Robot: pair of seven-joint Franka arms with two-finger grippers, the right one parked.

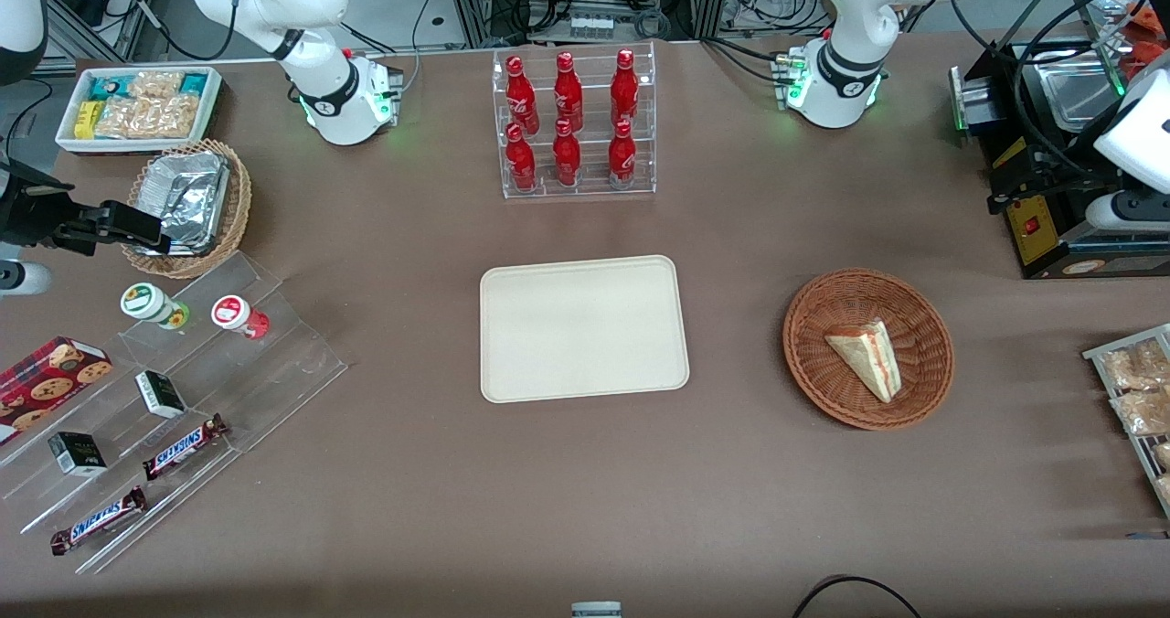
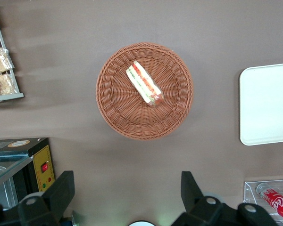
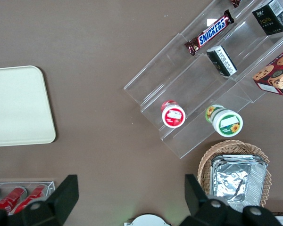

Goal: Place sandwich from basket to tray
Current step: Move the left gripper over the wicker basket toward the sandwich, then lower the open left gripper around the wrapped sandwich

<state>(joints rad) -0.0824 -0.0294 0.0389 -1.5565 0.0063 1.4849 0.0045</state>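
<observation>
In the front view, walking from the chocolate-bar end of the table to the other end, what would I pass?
Snickers bars, tray, basket with the sandwich, snack-packet rack; the open end effector hangs above, near the basket.

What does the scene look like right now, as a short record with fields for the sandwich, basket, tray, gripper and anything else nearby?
sandwich: wrapped wedge lying in the basket, not yet moved
basket: round reddish-brown wicker, toward the working arm's end of the table
tray: cream rectangle, nothing on it, beside the basket
gripper: left arm's gripper open, high above the table, holding nothing, apart from the basket
nearby: clear rack of red bottles, farther from the front camera than the tray
</observation>
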